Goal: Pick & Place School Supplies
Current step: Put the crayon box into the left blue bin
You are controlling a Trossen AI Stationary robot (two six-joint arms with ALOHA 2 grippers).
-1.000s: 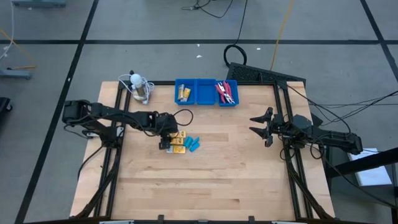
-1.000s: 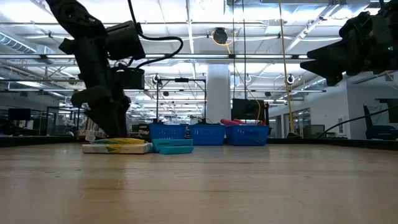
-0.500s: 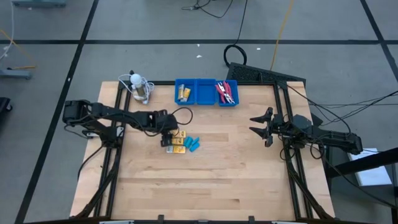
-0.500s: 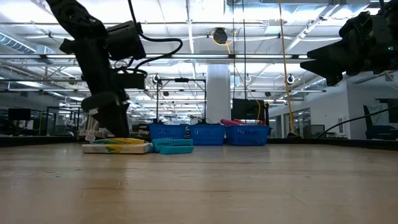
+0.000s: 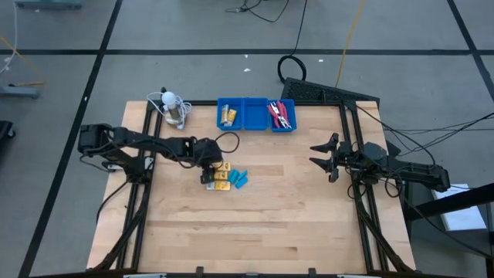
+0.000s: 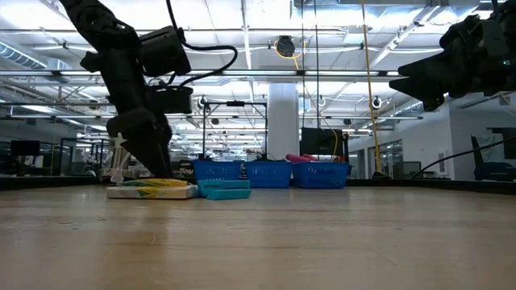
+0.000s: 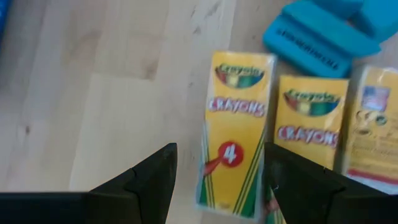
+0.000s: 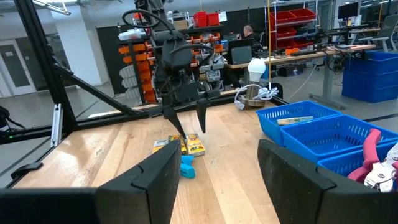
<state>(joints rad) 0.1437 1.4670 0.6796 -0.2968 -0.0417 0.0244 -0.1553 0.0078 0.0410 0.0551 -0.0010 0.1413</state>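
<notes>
Three yellow crayon packets (image 7: 236, 130) lie flat side by side on the wood, with light-blue pieces (image 7: 317, 37) just beyond them. In the high view the packets (image 5: 221, 176) and blue pieces (image 5: 240, 179) sit left of the table's middle. My left gripper (image 7: 221, 186) is open and points down over the packets' left end (image 5: 208, 174), one finger on each side of the leftmost packet's end. In the low view its tips (image 6: 161, 171) hang just above the packets (image 6: 153, 190). My right gripper (image 5: 324, 154) waits open near the right edge, held high.
The blue three-compartment tray (image 5: 256, 123) stands at the far edge, with a yellow packet (image 5: 228, 116) in its left compartment and red-handled pliers (image 5: 282, 114) in its right one. A white round object with a coiled cable (image 5: 171, 106) sits at the far left corner. Bare wood fills the near half.
My left gripper has edged slightly toward the right over the packets and its wrist has turned a little. The packets and blue pieces lie where they were.
</notes>
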